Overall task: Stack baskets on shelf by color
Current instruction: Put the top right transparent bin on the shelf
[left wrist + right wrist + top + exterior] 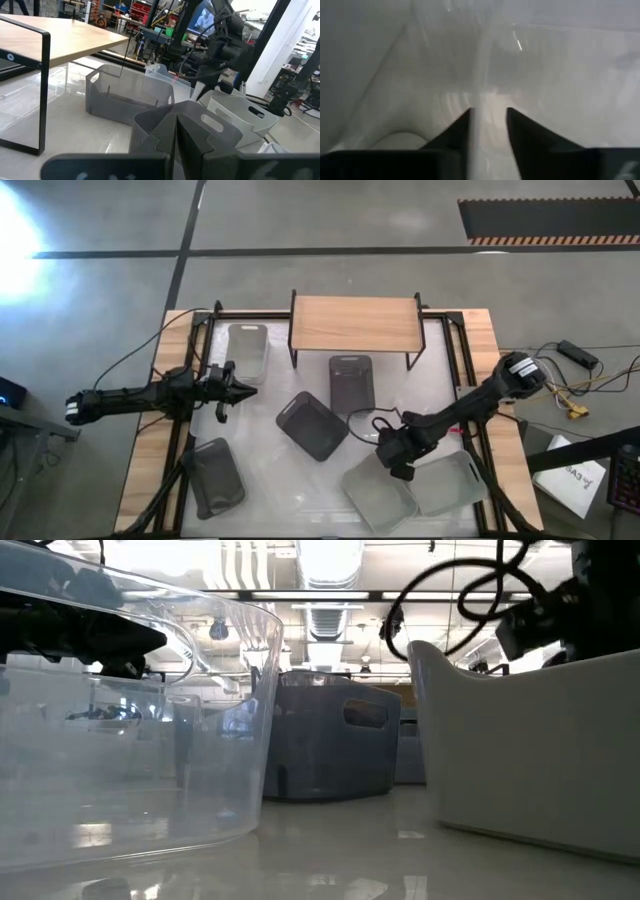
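The shelf [355, 323] stands at the table's far middle on its black legs. A dark grey basket [351, 383] sits just in front of it, and another [312, 425] lies mid-table. A clear basket [247, 350] rests far left, a second [215, 475] near left. Two light grey baskets [378, 492] [450, 480] sit side by side at the near right. My right gripper [397, 462] points down where they meet, its fingers astride a light grey wall [476, 120]. My left gripper [237, 388] hangs level over the table's left side, shut and holding nothing. My right gripper stands over a light grey basket's wall [479, 75] from above, one finger [455, 132] on each side of it. A gap shows beside the other finger [525, 132], so I cannot tell whether the fingers touch the wall. The basket rests on the table.
The table has raised wooden side rails [150, 440] and black frame bars. The right arm's cable [375, 420] loops beside the mid-table dark basket. Open tabletop lies between the near-left clear basket and the light grey pair [290, 490].
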### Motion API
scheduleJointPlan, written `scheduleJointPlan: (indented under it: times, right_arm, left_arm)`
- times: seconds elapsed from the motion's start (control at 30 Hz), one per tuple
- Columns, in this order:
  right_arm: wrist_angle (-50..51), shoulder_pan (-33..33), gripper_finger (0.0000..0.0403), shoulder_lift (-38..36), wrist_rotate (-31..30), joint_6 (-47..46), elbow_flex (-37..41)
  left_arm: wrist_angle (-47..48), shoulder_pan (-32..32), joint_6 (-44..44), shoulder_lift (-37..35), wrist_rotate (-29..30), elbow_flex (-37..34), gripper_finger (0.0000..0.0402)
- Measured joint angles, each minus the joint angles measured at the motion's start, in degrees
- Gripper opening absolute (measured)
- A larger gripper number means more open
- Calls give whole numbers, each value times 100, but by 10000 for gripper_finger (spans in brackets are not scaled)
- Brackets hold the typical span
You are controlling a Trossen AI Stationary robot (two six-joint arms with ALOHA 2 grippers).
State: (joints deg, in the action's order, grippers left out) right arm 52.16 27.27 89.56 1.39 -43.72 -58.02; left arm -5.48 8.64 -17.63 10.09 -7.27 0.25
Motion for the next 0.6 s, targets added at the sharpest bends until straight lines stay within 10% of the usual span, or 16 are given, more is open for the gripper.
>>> scheduleJointPlan:
  times: [0.13,0.6]
  right_arm:
    - [78,0,18,37,2,179,-20]
    - [2191,346,9,-397,-453,404,-2418]
  left_arm:
    - [0,-2,0,0,0,0,0]
    - [0,-2,0,-2,2,0,0]
